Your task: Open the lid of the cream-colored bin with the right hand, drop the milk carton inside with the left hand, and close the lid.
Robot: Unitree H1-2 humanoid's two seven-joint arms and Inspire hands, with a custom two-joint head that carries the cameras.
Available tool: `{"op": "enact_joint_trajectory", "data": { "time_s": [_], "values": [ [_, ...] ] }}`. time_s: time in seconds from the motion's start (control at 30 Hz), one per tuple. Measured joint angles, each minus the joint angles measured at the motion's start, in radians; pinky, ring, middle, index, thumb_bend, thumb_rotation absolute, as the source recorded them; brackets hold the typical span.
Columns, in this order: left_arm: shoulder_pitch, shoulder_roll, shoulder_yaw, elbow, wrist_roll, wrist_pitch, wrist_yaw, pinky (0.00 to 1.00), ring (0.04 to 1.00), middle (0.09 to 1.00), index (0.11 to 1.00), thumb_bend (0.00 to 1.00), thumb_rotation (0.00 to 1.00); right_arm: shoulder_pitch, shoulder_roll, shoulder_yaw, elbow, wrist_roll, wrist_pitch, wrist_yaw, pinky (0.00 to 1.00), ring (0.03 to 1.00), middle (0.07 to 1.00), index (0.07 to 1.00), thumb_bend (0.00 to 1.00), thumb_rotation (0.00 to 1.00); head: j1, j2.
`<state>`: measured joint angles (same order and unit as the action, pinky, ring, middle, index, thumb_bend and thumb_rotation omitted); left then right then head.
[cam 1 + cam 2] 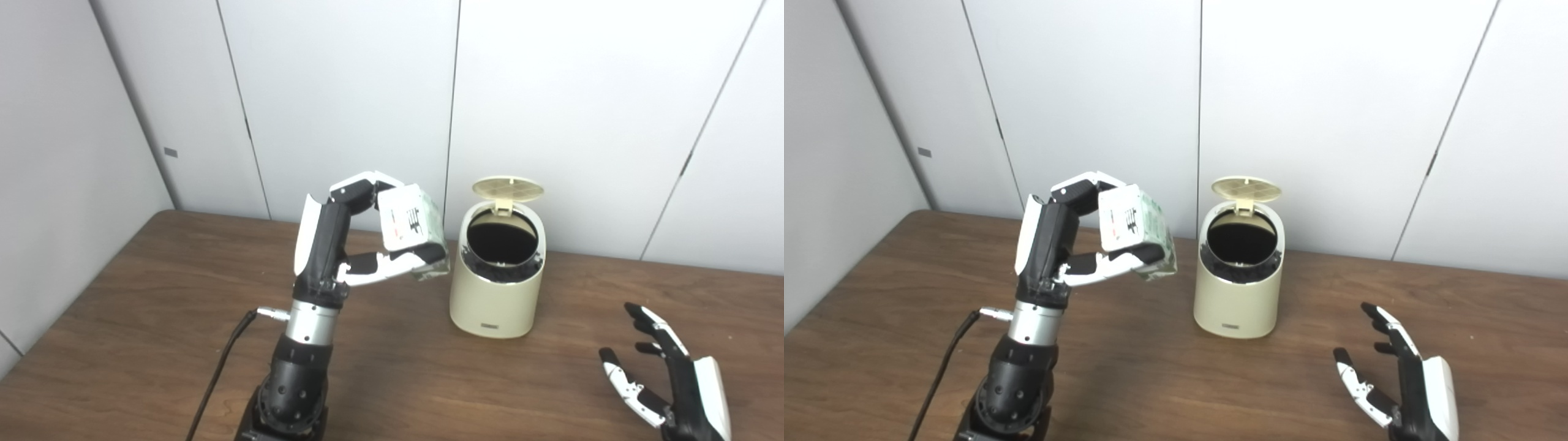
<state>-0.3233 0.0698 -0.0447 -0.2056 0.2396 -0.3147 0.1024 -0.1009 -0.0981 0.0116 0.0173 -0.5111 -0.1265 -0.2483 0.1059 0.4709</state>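
The cream-colored bin [495, 294] stands on the brown table near the back wall. Its round lid [508, 188] is tipped up at the back, and the dark inside shows. My left hand [343, 245] is raised above the table, just left of the bin, and is shut on the white and green milk carton [409, 228]. The carton hangs in the air, tilted, close to the bin's left side and about level with its rim. My right hand [667, 373] rests low at the table's front right, open, with nothing in it.
The wooden table [153, 318] runs to grey wall panels at the back and left. A black cable [217, 373] trails from the left wrist down to the bottom edge.
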Motion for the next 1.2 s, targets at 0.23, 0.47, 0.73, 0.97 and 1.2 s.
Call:
{"op": "enact_joint_trajectory", "data": {
  "time_s": [0.23,0.47,0.73,0.97,1.2],
  "values": [
    [-0.024,-0.005,-0.024,0.104,0.041,-0.088,-0.006,0.35,0.441,0.485,0.486,0.50,0.00,-0.013,0.002,0.009,0.016,-0.008,0.001,-0.030,0.69,0.815,0.835,0.820,0.18,0.43,-0.034,-0.003],
    [-0.037,-0.014,-0.052,0.161,0.058,-0.103,-0.005,0.35,0.441,0.483,0.488,0.50,0.00,-0.022,0.006,0.010,0.026,-0.006,0.001,-0.041,0.71,0.821,0.839,0.821,0.20,0.48,-0.078,-0.003],
    [-0.086,0.022,-0.137,0.201,0.111,-0.114,0.073,0.36,0.443,0.481,0.492,0.50,0.00,-0.035,0.013,0.019,0.040,-0.014,0.001,-0.062,0.71,0.821,0.838,0.824,0.21,0.42,-0.127,-0.012],
    [-0.150,0.097,-0.236,0.304,0.112,-0.120,0.209,0.38,0.448,0.489,0.482,0.50,0.00,-0.037,0.011,0.029,0.046,-0.028,0.000,-0.084,0.72,0.821,0.835,0.823,0.22,0.41,-0.146,-0.015],
    [-0.228,0.118,-0.325,0.380,0.112,-0.126,0.315,0.39,0.461,0.483,0.476,0.50,0.00,-0.037,0.011,0.037,0.045,-0.041,-0.001,-0.105,0.72,0.824,0.838,0.822,0.22,0.41,-0.163,-0.018]
  ]
}}
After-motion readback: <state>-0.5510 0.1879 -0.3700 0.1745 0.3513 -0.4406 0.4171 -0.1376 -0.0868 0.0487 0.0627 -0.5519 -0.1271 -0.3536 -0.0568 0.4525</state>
